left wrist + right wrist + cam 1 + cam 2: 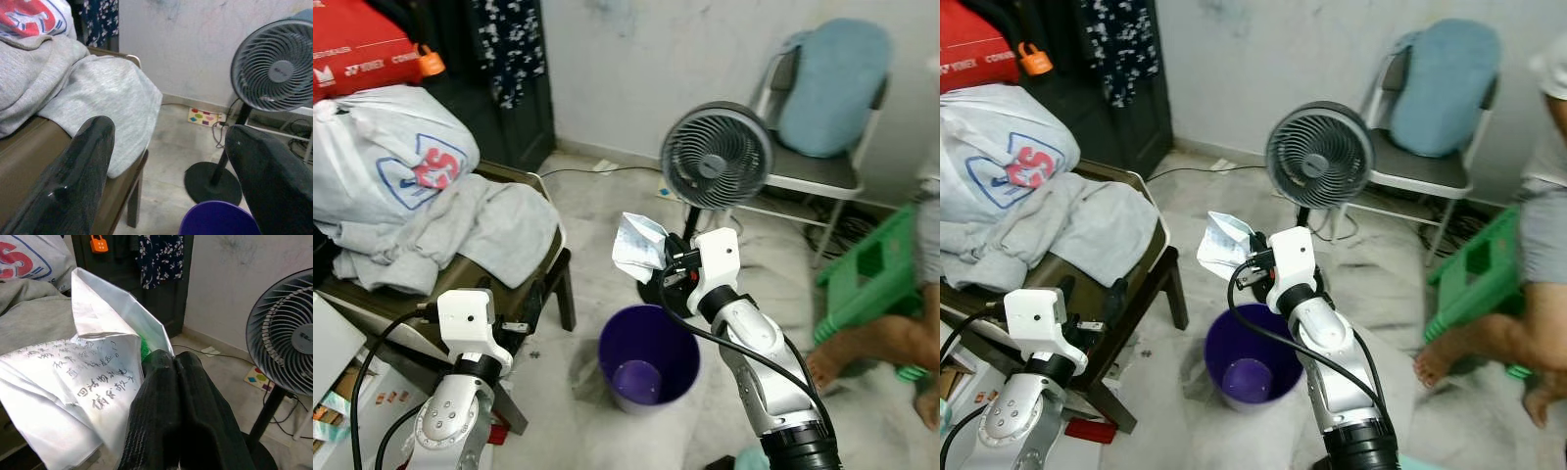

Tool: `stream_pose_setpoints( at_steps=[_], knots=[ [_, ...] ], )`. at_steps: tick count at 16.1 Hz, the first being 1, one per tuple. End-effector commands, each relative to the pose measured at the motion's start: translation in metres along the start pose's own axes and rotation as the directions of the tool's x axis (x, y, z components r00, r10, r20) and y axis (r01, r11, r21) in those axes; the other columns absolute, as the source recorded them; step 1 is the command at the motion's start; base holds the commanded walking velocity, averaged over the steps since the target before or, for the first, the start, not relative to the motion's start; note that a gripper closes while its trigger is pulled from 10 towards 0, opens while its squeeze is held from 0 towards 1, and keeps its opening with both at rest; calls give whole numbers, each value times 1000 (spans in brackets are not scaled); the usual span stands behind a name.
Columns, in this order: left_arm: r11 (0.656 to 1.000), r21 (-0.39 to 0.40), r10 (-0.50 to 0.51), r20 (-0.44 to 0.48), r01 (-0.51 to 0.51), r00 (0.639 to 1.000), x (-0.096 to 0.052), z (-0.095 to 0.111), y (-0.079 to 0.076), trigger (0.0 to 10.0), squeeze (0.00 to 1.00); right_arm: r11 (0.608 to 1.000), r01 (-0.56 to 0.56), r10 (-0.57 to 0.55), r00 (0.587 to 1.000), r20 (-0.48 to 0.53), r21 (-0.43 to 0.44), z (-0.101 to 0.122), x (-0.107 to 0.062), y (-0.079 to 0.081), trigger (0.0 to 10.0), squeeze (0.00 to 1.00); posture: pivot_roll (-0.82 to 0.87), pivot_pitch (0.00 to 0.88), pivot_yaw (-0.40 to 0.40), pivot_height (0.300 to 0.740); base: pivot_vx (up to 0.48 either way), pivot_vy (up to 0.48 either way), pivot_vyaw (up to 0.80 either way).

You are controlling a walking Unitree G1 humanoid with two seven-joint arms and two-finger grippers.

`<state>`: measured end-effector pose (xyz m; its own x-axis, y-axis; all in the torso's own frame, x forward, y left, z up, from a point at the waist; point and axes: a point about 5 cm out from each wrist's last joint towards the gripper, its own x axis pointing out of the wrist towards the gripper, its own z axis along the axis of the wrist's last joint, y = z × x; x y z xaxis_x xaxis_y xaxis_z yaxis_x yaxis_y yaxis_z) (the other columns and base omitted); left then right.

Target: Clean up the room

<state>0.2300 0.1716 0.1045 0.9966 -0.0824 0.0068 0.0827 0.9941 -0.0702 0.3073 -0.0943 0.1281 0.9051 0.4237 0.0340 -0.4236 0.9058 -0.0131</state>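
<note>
Crumpled white paper (637, 245) with handwriting on it is up in the air, pinched in the right gripper (168, 377), whose two black fingers are clamped tight together on its edge. It hangs above and a bit behind the purple bin (649, 358) on the floor, just in front of the grey standing fan (716, 155). The left gripper (166, 171) has its fingers spread wide with nothing between them, up in the air by the brown chair (484, 279) piled with grey clothes (460, 230) and a white bag (386, 152). Off to the right there's a folding chair (818, 171) with a blue cushion (832, 83), a green stool (871, 269), and a person's bare foot (827, 364) on the floor.
</note>
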Motion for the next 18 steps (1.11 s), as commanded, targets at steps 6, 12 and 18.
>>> stream_pose_setpoints(
  at_steps=[6,12,18],
  knots=[
    [1000,-1,-5,-11,5,1000,1,-2,0,10000,0,1000,16,-16,1000,-13,-4,-1,1,-4,10000,0,-106,74,-49,740,364,0,0],
    [1000,-10,0,-13,0,1000,1,-3,0,10000,0,1000,22,-21,1000,-22,8,-4,2,-4,10000,0,-106,74,-49,740,109,0,-318],
    [997,68,-17,-64,22,998,-6,-4,12,10000,0,996,33,-26,996,-87,81,-21,10,3,10000,0,-47,84,-54,740,0,0,0]
  ],
)
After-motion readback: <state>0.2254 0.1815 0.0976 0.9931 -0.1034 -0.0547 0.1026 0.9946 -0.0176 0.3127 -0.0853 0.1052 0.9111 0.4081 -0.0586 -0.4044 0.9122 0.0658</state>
